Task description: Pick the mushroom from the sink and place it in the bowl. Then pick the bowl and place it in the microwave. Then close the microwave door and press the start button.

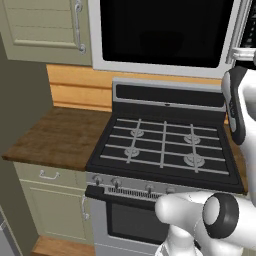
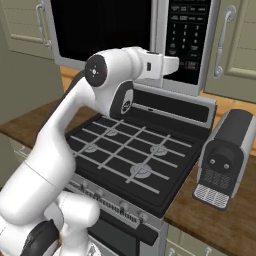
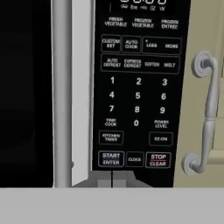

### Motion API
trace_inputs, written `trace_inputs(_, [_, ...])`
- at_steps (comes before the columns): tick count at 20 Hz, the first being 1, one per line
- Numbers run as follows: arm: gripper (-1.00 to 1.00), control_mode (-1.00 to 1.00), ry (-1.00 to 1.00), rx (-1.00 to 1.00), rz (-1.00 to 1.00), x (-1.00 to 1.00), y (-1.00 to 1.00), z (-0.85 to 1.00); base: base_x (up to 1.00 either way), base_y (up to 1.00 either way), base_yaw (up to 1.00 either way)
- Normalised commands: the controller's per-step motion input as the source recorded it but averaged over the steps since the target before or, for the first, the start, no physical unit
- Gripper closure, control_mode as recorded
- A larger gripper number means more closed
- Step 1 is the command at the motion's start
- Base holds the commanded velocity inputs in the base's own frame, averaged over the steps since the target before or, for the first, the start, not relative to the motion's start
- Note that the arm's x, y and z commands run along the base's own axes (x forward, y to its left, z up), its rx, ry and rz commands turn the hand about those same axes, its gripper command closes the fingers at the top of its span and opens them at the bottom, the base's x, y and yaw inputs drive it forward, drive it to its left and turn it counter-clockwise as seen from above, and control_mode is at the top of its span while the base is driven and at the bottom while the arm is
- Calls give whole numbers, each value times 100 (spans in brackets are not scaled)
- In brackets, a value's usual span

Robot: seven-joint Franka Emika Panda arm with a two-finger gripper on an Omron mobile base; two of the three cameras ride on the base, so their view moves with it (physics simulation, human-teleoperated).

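Note:
The silver-grey microwave [image 1: 159, 66] hangs above the stove, and its black glass door [image 1: 160, 30] is shut flat against the frame. The door's long silver bar handle [image 3: 61, 87] runs vertically beside the dark control strip [image 3: 138, 87]. My gripper [image 3: 112, 180] is shut with nothing in it, fingertips together. It sits just below the START/ENTER button [image 3: 111, 159] and very close to the panel. In the right base view the arm reaches up, with the gripper [image 2: 176, 64] at the lower part of the control strip [image 2: 187, 35]. The mushroom, the bowl and the sink are out of view.
A black gas stove [image 1: 165, 145] lies directly under the microwave. A wooden counter [image 1: 60, 135] runs to its left. A dark grey countertop appliance [image 2: 222, 160] stands on the counter to the right. A beige cabinet with a curved metal handle [image 3: 205, 113] borders the control strip.

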Motion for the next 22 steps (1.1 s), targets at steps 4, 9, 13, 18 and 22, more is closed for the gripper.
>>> trace_inputs(4, [100, -100, 3, 0, 0, 26, 0, -1, 0, 0, 0])
trace_inputs(9, [100, -100, 4, 1, 0, 16, -5, -9, 0, 0, 0])
trace_inputs(13, [100, -100, 3, 2, 1, 11, -14, -10, 0, 0, 0])
trace_inputs(18, [100, -100, 2, 1, 1, 17, -9, 0, 0, 0, 0])
trace_inputs(22, [100, -100, 2, 1, 1, 19, -10, -3, 0, 0, 0])
